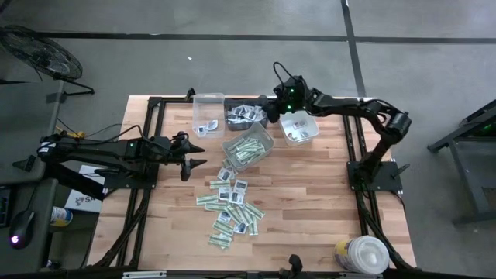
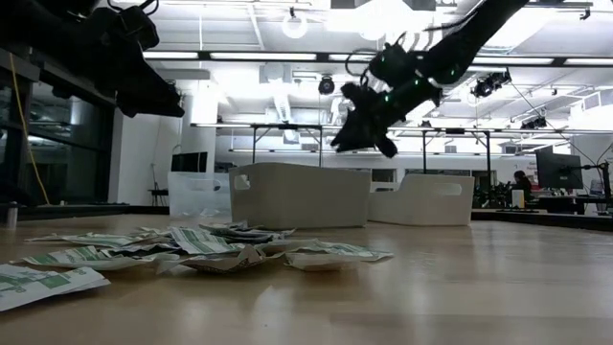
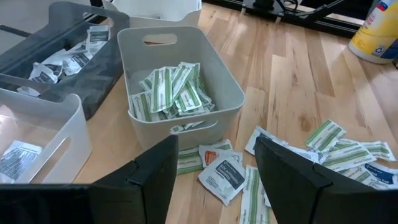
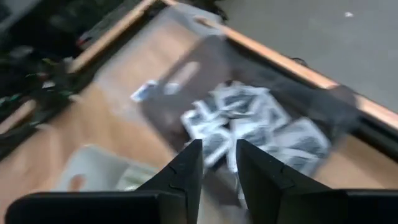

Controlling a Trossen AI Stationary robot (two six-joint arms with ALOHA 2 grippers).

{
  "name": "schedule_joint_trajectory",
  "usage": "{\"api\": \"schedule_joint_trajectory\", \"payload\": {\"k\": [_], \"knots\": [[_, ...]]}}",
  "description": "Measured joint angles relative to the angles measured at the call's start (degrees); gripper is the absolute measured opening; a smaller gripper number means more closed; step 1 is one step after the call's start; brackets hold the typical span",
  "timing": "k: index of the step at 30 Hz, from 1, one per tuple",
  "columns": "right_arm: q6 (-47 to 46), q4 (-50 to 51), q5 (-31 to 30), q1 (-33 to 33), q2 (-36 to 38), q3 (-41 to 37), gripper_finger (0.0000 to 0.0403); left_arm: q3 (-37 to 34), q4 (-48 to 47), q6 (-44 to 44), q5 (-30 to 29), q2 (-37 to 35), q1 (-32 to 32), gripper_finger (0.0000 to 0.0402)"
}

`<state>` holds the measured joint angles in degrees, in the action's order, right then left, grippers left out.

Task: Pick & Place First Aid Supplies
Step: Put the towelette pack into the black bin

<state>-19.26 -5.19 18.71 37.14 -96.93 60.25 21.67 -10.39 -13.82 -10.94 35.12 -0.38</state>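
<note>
The first aid supplies lie as a loose pile of flat packets [image 1: 229,205] on the wooden table; more fill the bins. My right gripper [image 4: 219,163] hangs above the dark bin [image 1: 246,118], which holds white packets with dark print [image 4: 249,124]. A narrow gap shows between its fingers, with nothing in it that I can make out. My left gripper [image 3: 214,174] hovers half open over packets [image 3: 224,177] just in front of the grey bin [image 3: 235,90], which is full of green-and-white strips [image 3: 171,93]. It touches nothing.
A clear bin [image 1: 208,116] with a few packets stands left of the dark bin, and a white bin [image 1: 299,129] stands to its right. A big round white tub [image 1: 364,254] sits at the near right corner. Bare wood lies right of the pile.
</note>
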Motion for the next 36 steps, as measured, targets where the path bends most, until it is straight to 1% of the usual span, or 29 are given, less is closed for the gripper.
{"api": "schedule_joint_trajectory", "payload": {"k": [3, 8, 14, 18, 21, 24, 29, 34, 36], "knots": [[-0.2, 1.1, 1.4, -2.3, 2.8, 0.0, 0.0088, 0.0, 0.0, 0.3, 0.9, 0.0, 0.0, 0.0215], [-1.3, 4.4, 0.2, -8.3, 6.3, 0.0, 0.0085, 0.0, 0.0, 0.4, 3.8, 0.0, 0.0, 0.0215], [-4.1, 9.4, -7.6, -17.1, 7.3, 0.0, 0.0084, 0.0, 0.0, 2.4, 8.4, 0.0, 0.0, 0.0215], [-8.0, 12.6, -13.0, -22.8, 7.3, 0.0, 0.0084, 0.0, 0.4, 4.6, 10.9, 0.7, 0.0, 0.0202], [-11.7, 15.2, -17.2, -27.2, 7.3, 0.0, 0.0083, 0.0, 0.8, 6.4, 13.5, 2.2, 0.0, 0.0180], [-15.9, 17.1, -21.9, -31.9, 7.3, 0.0, 0.0083, 0.0, 2.3, 8.3, 15.6, 4.7, 0.0, 0.0150], [-23.2, 20.4, -31.2, -39.4, 7.3, 0.0, 0.0083, 0.0, 7.9, 11.6, 17.7, 10.4, 0.0, 0.0088], [-29.4, 23.0, -38.3, -45.8, 7.3, 0.0, 0.0083, 0.0, 13.5, 12.5, 20.0, 16.2, 0.0, 0.0016], [-31.5, 24.6, -40.7, -47.9, 7.3, 0.0, 0.0083, 0.0, 15.4, 12.5, 21.1, 18.2, -0.1, 0.0005]]}}
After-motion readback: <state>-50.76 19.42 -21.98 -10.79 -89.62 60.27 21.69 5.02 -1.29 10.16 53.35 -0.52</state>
